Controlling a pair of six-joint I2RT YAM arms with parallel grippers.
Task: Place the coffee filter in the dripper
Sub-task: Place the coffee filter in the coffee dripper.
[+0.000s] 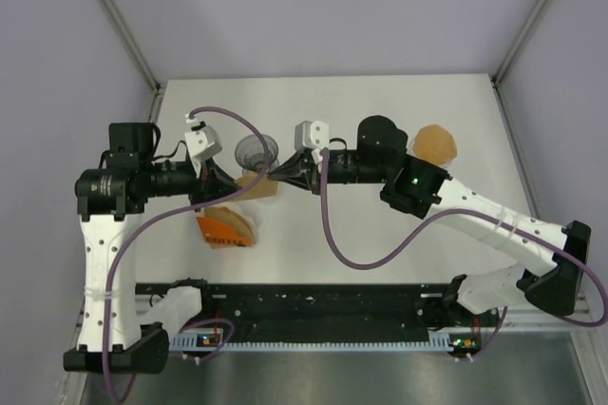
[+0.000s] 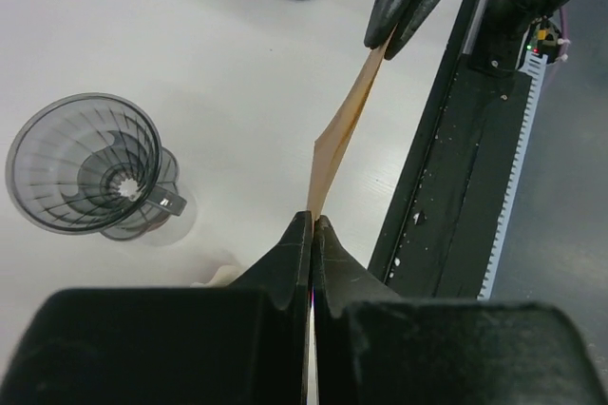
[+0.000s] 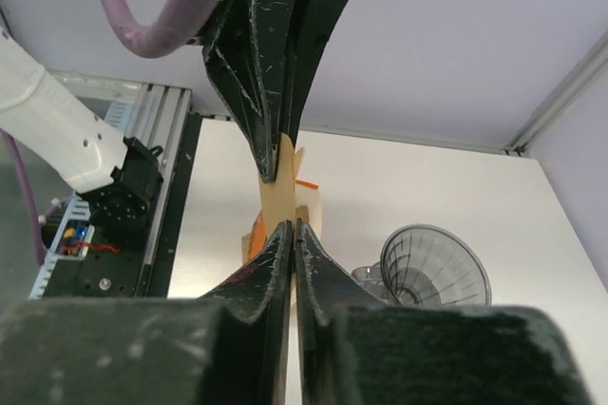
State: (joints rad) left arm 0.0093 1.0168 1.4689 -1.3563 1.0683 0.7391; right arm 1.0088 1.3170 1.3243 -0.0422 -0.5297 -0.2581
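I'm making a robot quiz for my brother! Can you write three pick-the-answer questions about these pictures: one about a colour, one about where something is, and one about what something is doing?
1. What colour is the dripper?
A) red
B) see-through grey
C) yellow

2. Where is the filter?
A) inside the dripper
B) under the dripper
C) held up between the left end effector and the right end effector

3. How is the left end effector?
A) wide open
B) shut on the filter
C) shut on the dripper

Answers:
1 B, its ribbed cone looks smoky grey.
2 C, each end effector pinches one edge of the filter.
3 B, its fingers meet on the paper.
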